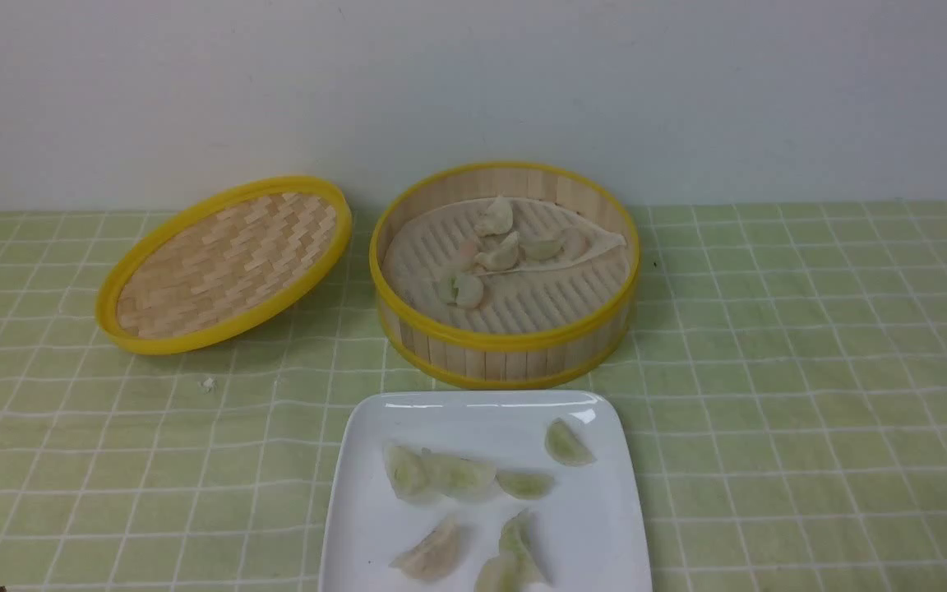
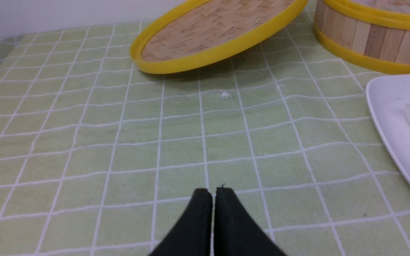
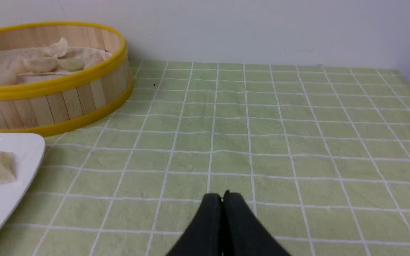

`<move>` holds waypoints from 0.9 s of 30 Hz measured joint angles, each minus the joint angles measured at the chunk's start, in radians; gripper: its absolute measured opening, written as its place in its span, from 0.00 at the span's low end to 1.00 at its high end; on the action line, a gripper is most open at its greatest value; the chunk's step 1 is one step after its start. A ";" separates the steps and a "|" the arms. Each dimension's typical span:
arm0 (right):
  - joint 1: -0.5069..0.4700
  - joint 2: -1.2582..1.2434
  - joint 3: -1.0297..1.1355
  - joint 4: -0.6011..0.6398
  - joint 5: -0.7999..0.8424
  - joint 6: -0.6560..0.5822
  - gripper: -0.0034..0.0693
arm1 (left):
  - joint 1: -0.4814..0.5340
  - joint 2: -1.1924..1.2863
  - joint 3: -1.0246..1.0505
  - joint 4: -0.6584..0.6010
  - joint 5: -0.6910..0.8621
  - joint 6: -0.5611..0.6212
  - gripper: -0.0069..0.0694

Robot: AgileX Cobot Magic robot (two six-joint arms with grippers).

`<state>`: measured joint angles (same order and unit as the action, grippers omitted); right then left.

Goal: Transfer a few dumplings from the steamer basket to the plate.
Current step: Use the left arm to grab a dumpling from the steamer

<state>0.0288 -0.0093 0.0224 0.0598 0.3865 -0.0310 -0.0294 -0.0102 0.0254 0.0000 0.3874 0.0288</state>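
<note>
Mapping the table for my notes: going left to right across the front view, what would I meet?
Shallow woven-bamboo lid with yellow rim → round deep bamboo steamer basket; glossy white square plate overlaps, omitted.

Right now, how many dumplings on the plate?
7. One dumpling far right, one centre, two touching left, three by the near edge. The plate is cropped; more may hide.

The table (image 1: 810, 370) is covered by a pale green cloth marked with a white grid, and it ends at a plain white wall. The steamer basket (image 1: 506, 349) is set at the middle, towards the wall. The plate (image 1: 358, 460) is laid just in front of it, near the front edge. A woven bamboo lid (image 1: 227, 263) is seen left of the basket, tilted, with its left edge on the cloth. A small white crumb (image 1: 208, 383) is found before the lid.
</note>
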 joint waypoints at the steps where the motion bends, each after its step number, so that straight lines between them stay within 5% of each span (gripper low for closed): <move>1: 0.000 0.000 0.000 0.000 0.000 0.000 0.03 | 0.000 0.000 0.000 0.000 0.000 0.000 0.08; 27: 0.000 0.000 0.000 0.000 0.000 0.000 0.03 | 0.000 0.000 0.001 0.023 -0.002 0.007 0.08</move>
<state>0.0288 -0.0093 0.0224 0.0598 0.3865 -0.0310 -0.0294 -0.0102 0.0262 0.0226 0.3849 0.0359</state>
